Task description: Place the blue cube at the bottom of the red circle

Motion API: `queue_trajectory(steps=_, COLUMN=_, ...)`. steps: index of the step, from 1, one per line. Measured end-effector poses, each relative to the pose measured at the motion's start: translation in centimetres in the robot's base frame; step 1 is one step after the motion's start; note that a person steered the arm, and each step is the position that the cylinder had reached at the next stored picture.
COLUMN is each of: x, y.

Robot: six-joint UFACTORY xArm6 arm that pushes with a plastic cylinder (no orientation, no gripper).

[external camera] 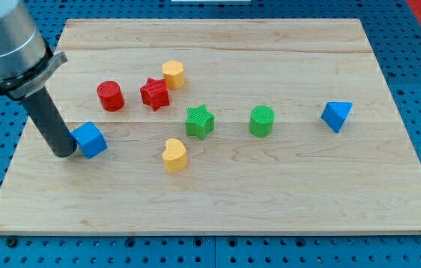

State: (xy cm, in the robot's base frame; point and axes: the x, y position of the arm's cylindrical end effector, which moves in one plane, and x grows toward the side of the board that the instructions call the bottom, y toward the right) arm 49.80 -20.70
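Note:
The blue cube (90, 140) sits at the view's left on the wooden board (285, 186). The red circle (110, 96), a short red cylinder, stands above and slightly right of it, a clear gap apart. My tip (64, 152) rests on the board right against the blue cube's left side. The dark rod rises from it toward the view's upper left.
A red star (154, 94) sits right of the red circle, with a yellow block (173, 74) above it. A green star (200, 122), a yellow heart (173, 155), a green cylinder (262, 121) and a blue triangular block (336, 115) lie further right.

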Motion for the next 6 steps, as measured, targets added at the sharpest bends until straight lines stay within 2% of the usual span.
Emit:
queue_trajectory(steps=1, x=1.8, y=0.7)
queue_trajectory(steps=3, x=-1.9, y=3.6)
queue_trajectory(steps=5, x=2.3, y=6.6)
queue_trajectory(steps=6, x=2.3, y=5.5)
